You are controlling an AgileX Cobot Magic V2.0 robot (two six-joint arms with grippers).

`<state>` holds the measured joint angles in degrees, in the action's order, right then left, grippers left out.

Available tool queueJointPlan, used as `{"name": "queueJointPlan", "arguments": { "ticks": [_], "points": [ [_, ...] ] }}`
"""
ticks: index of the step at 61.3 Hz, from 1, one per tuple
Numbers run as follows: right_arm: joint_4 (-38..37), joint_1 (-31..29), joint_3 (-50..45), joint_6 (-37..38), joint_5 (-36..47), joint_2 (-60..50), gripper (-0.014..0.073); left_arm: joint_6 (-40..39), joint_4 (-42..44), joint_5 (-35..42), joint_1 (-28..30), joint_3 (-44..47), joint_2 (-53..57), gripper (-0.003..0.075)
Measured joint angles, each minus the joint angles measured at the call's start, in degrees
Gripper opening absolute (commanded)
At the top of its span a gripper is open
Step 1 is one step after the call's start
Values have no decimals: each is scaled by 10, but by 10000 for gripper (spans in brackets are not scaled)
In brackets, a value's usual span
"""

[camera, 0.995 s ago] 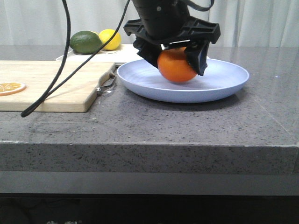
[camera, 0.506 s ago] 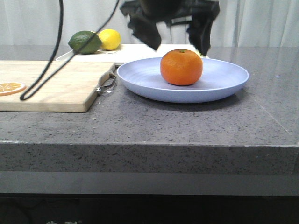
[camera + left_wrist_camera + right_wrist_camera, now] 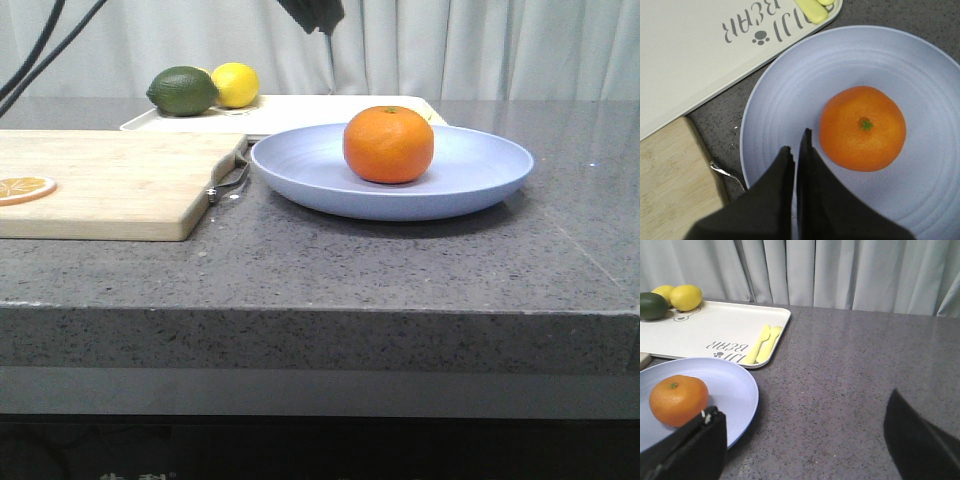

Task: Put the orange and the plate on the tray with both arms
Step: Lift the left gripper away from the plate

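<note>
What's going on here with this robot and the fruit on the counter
Nothing is being held right now. The orange sits free on the plate, which rests on the counter in front of the tray, not on it. The left tool is shut and empty above the plate beside the orange. The right tool is open off to the side. Putting the plate on the tray remains undone.

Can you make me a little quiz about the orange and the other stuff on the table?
1. True or false: the orange sits on the plate.
2. What lies on the wooden board? A) an orange slice B) a spoon C) a cup
3. Fill in: the lemon and the green fruit sit on the ____.

Key: 1 true. 2 A, the slice. 3 tray.
</note>
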<state>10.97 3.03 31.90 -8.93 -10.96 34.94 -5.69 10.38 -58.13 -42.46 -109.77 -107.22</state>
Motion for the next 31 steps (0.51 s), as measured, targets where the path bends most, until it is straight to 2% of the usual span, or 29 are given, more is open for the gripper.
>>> {"name": "queueJointPlan", "arguments": {
  "ticks": [8,24,31],
  "points": [
    [0,0,0,0,-2,0,642,-8,-7,-6,20,0,11,-18],
    [0,0,0,0,-2,0,642,-9,-22,-48,116,1,45,-18],
    [0,0,0,0,-2,0,642,-10,-27,-47,161,36,76,-18]
  ]
}}
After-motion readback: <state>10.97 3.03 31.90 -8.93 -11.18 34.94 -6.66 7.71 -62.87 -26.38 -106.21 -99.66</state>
